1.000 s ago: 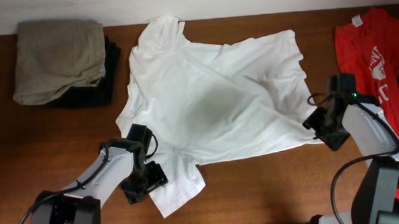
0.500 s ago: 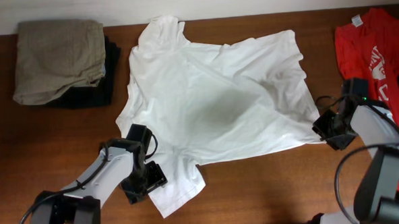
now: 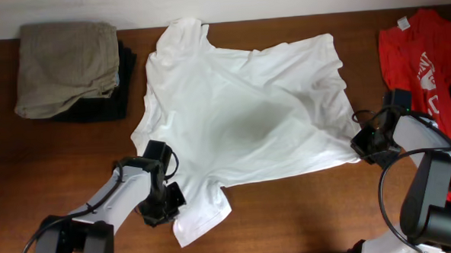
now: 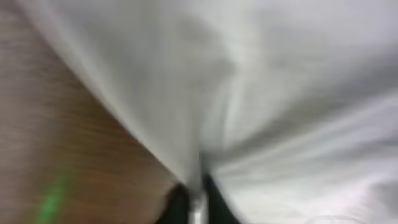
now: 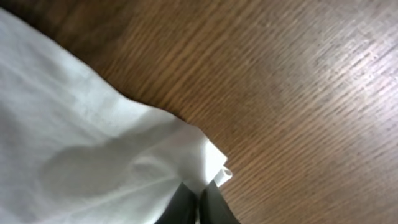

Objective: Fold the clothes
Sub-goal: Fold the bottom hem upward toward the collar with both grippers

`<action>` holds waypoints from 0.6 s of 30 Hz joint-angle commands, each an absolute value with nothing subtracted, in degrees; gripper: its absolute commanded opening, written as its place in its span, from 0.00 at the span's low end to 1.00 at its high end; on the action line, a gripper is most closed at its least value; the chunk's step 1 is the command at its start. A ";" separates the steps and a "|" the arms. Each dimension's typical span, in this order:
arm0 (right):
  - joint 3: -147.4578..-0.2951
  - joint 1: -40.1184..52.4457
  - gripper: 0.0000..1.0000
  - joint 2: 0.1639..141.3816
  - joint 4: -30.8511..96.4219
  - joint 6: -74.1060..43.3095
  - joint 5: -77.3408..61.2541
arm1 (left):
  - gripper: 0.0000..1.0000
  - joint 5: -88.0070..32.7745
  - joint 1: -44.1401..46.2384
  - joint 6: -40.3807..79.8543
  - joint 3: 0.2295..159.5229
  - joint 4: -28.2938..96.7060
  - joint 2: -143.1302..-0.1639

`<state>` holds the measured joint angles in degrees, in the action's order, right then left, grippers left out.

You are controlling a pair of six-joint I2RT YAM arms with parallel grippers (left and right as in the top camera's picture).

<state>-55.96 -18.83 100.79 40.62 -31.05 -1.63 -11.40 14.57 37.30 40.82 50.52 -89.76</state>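
The clothes, a white T-shirt [image 3: 240, 110], lie spread and rumpled across the middle of the wooden table, one sleeve pointing toward the front edge. My left gripper [image 3: 167, 198] is shut on the shirt's cloth [image 4: 267, 93] at that near-left sleeve; its dark fingers pinch a white fold at the bottom of the blurred left wrist view. My right gripper [image 3: 361, 145] is shut on the shirt's right corner [image 5: 208, 158], with the hem sticking out just past the fingertips [image 5: 217, 202].
A folded khaki garment [image 3: 66, 65] lies on a black one [image 3: 121, 100] at the back left. A red T-shirt [image 3: 424, 53] with white print lies at the back right, close behind my right arm. Bare wood [image 5: 298, 81] lies beside the shirt's corner.
Both grippers have closed on the white shirt. The right one moved down onto the shirt's right corner before closing. The left arm stayed by the near sleeve.
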 commanded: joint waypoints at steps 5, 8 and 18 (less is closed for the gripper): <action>-55.94 -19.27 0.04 101.45 44.62 -33.89 0.82 | 0.01 -11.20 14.59 35.11 38.46 55.59 -91.42; -55.96 -19.27 0.04 99.53 47.75 -37.50 3.84 | 0.01 -11.16 14.59 35.18 38.68 57.58 -88.60; -55.96 -19.27 0.04 81.41 58.65 -43.11 11.22 | 0.00 -7.84 14.59 36.86 39.09 64.34 -66.02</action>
